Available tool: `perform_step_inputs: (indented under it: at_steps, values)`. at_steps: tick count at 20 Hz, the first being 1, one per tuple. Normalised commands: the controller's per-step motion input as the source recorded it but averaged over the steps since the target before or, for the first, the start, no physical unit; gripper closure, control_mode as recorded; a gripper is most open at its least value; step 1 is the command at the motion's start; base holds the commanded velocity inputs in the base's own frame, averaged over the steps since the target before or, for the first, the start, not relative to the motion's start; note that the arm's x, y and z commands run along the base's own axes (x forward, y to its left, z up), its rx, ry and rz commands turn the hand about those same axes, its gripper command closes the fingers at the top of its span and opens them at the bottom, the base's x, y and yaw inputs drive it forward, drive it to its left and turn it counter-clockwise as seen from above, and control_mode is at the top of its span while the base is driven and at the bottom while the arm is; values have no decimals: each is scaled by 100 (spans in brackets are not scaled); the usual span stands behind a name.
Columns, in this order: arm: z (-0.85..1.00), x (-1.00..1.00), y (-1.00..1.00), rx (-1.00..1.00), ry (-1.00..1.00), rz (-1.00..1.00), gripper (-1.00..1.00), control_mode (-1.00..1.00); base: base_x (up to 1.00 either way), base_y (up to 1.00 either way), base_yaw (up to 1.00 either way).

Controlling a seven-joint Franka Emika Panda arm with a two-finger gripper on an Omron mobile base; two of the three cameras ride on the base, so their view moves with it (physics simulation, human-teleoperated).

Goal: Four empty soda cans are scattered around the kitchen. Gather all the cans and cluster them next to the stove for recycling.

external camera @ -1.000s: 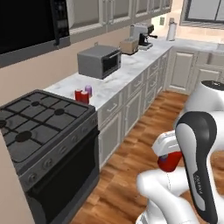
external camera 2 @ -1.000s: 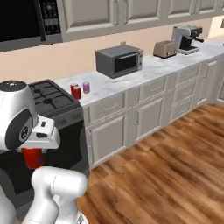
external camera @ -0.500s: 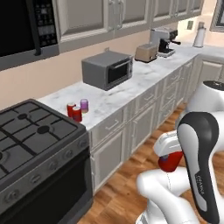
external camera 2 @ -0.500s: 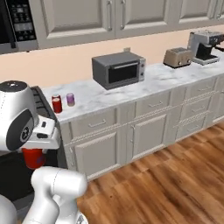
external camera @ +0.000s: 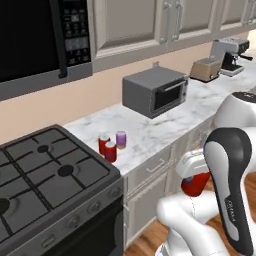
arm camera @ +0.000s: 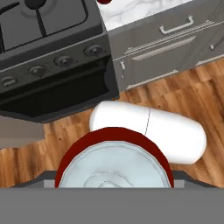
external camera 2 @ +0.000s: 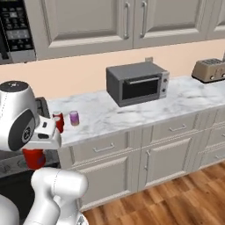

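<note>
Three soda cans [external camera: 111,147] are clustered beside the stove [external camera: 47,175] at frame centre-left, while the fourth, red can [external camera: 195,185] is held clamped in the gripper [arm camera: 113,183] at lower right, not yet placed

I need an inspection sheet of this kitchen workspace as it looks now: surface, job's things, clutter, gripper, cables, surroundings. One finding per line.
Surface: white marble counter beside the stove; wooden floor below.
Job's things: two red cans and one purple can stand upright together on the counter, close to the stove's edge. A fourth red can is held by the robot, low in front of the cabinets.
Clutter: grey toaster oven, toaster and coffee machine farther along the counter.
Gripper: gripper shut on the fourth red can; fingertips hidden.
Cables: nothing seen.
Surroundings: microwave above the stove, wall cabinets, drawers under the counter.
</note>
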Motion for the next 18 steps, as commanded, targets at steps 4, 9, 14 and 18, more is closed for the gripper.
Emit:
perform_step_inputs:
  at_steps: [4, 9, 14, 18]
  values:
    - [0, 0, 0, 0, 0, 0, 100, 100, 60, -8, 31]
    - [0, 0, 0, 0, 0, 0, 100, 100, 41, -39, 46]
    - [0, 0, 0, 0, 0, 0, 100, 100, 49, -27, 43]
    - [0, 0, 0, 0, 0, 0, 100, 100, 45, -68, 21]
